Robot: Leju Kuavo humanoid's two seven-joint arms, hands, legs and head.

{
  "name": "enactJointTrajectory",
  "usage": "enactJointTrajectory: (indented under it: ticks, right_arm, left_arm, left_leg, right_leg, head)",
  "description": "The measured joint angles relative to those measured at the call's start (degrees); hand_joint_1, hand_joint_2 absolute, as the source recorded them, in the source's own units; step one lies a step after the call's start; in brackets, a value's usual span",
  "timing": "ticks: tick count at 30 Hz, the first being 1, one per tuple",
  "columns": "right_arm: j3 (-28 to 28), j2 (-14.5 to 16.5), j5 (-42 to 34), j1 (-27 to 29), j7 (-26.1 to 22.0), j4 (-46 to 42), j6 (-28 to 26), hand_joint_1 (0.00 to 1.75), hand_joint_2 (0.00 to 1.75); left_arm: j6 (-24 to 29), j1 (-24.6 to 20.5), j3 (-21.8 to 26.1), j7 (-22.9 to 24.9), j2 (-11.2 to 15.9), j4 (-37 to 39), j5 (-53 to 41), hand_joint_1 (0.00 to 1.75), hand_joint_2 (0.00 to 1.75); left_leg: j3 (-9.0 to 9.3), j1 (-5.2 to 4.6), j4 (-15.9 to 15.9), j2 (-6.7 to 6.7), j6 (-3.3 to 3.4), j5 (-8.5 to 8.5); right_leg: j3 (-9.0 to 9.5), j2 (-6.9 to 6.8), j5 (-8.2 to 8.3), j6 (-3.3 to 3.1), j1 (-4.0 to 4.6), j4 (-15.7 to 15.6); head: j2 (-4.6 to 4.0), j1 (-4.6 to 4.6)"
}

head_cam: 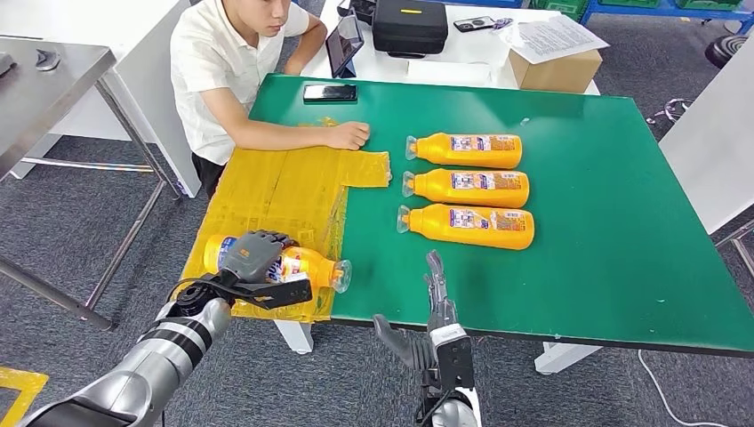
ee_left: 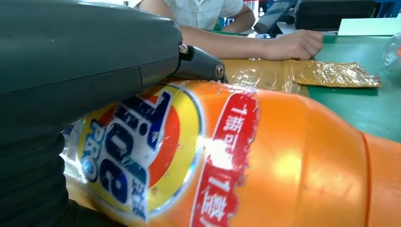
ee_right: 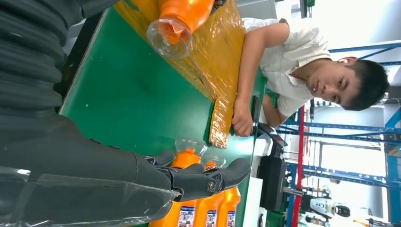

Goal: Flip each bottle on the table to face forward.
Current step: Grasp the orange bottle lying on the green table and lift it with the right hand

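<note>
An orange detergent bottle (head_cam: pixel 302 264) lies on its side on the yellow taped patch (head_cam: pixel 284 187) at the table's near left, clear cap pointing right. My left hand (head_cam: pixel 253 255) grips its middle from the side; up close its round blue and red logo (ee_left: pixel 137 151) faces outward. Three more orange bottles lie in a row on the green table (head_cam: pixel 605 222), caps to the left: the far one (head_cam: pixel 467 150), the middle one (head_cam: pixel 469 188), the near one (head_cam: pixel 469 226). My right hand (head_cam: pixel 436 307) hangs open at the table's near edge, fingers straight, short of the near bottle.
A person in a white shirt sits at the table's far left, a fist (head_cam: pixel 348 135) resting just beyond the yellow patch. A black phone (head_cam: pixel 329 92) lies at the far edge. Beyond stand a tablet (head_cam: pixel 345 43), a black case (head_cam: pixel 409 25) and a cardboard box (head_cam: pixel 556 69).
</note>
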Motion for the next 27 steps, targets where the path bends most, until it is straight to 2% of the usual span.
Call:
enactJointTrajectory:
  ticks: [2,7,9,16,24,27]
  right_arm:
    - [0.0,0.0,-0.2,0.0,0.0,0.2,-0.1,0.0,1.75]
    - [-0.2,0.0,-0.9,-0.2,0.0,1.2,-0.4,0.0,1.75]
    - [-0.3,0.0,-1.0,-0.3,0.0,1.7,-0.5,0.0,1.75]
    - [-0.7,0.0,-1.2,-0.8,0.0,3.0,-1.2,0.0,1.75]
    - [-0.9,0.1,-1.2,-1.3,0.0,4.2,-1.8,0.0,1.75]
    - [-0.9,0.1,-1.2,-1.3,0.0,4.5,-2.3,0.0,1.75]
  left_arm:
    - [-3.5,-0.3,0.7,0.5,-0.2,0.2,2.7,0.0,1.75]
    - [-19.1,-2.5,4.1,5.0,-0.5,0.9,11.8,0.0,1.75]
    - [-21.7,-3.1,5.3,6.3,-0.5,1.2,13.6,0.0,1.75]
    - [-24.6,-3.7,8.2,6.5,-1.1,1.2,20.0,0.0,1.75]
    - [-28.0,-3.5,8.1,6.7,-1.7,-1.8,24.9,0.0,1.75]
    - [-24.8,-2.1,7.4,3.0,-1.8,-3.5,26.1,0.0,1.75]
  left_leg:
    - [0.0,0.0,0.0,0.01,0.0,0.0]
    - [0.06,-0.01,0.0,0.03,0.0,-0.01]
    - [0.08,-0.01,0.0,0.04,-0.01,-0.02]
    - [0.09,0.0,0.0,0.06,-0.04,-0.04]
    - [0.0,0.0,0.0,0.03,-0.02,-0.02]
    - [-0.08,-0.01,0.0,0.06,-0.02,-0.02]
  right_leg:
    - [0.01,0.0,0.0,0.0,0.0,0.0]
    - [0.09,0.02,0.02,0.02,-0.01,0.0]
    - [0.1,0.02,0.01,0.02,-0.01,0.0]
    - [0.06,0.02,-0.01,0.0,0.01,0.0]
    - [0.02,0.01,-0.01,0.01,-0.01,0.0]
    - [-0.08,0.02,0.0,0.02,-0.02,0.0]
  head:
    - [0.0,0.01]
    - [0.0,0.01]
    - [0.0,0.01]
    - [0.0,-0.01]
    - [0.0,0.0]
    - [0.0,0.01]
